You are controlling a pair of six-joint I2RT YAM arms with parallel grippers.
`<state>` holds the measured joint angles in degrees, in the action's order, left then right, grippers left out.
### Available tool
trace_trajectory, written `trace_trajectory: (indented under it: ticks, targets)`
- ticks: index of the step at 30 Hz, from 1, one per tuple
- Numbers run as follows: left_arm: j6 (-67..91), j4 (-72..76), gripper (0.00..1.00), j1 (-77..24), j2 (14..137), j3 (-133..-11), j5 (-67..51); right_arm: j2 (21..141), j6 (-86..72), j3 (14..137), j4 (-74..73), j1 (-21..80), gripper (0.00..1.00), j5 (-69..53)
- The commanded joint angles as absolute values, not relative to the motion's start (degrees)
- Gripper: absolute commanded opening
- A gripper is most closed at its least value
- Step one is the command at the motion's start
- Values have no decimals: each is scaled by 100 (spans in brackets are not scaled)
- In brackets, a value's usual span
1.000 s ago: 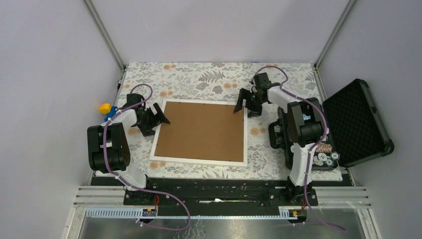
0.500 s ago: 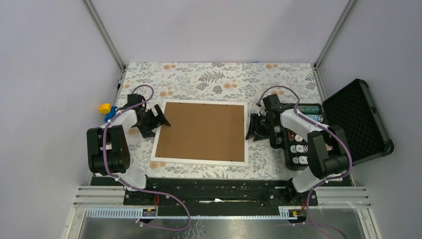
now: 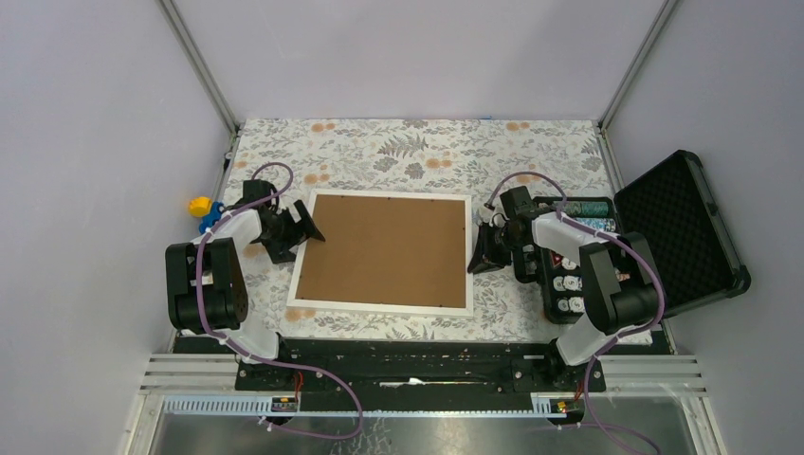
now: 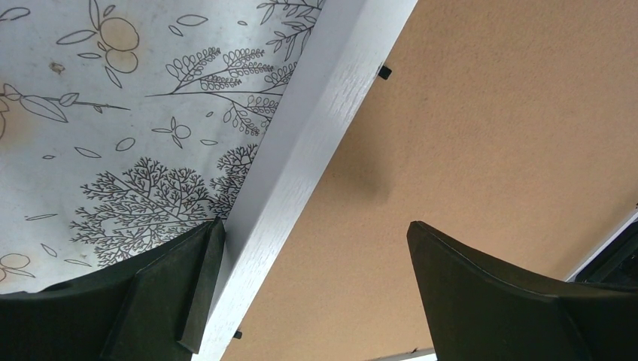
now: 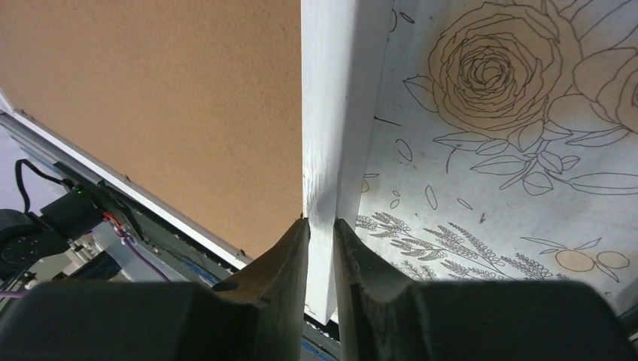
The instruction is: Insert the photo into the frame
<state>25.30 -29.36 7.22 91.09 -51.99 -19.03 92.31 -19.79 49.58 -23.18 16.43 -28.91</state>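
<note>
The frame lies flat on the floral cloth, white rim all round, its middle covered by a brown backing board. The photo is hidden. My left gripper is open and straddles the frame's left rim: one finger is outside the rim, the other over the board. My right gripper is at the middle of the frame's right side. In the right wrist view its fingers are pressed against both sides of the white rim.
An open black case stands at the right, and beside it a tray of small cylinders close behind my right arm. A yellow and blue toy lies off the cloth at the left. Grey walls enclose the table.
My right gripper moved from the frame's far right corner toward me along the right rim and closed on it. The left gripper and the frame stayed put.
</note>
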Motion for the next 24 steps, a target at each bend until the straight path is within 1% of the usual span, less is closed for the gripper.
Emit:
trace_trajectory:
  ticks: [1, 9, 20, 24]
  targets:
    - [2531, -2892, 98, 732, 8925, -5177, -1901, 9345, -1974, 4878, -2132, 1617, 25, -3218]
    - [2530, -2889, 99, 731, 8940, -5186, -1916, 9315, -2047, 4653, -2057, 1654, 23, -3232]
    - [2540, -2860, 98, 730, 8914, -5139, -1985, 9539, -2316, 4620, -1720, 1837, 23, -3237]
    - [2564, -2797, 98, 734, 8917, -5058, -2113, 9437, -2482, 4614, -1670, 1903, 24, -3170]
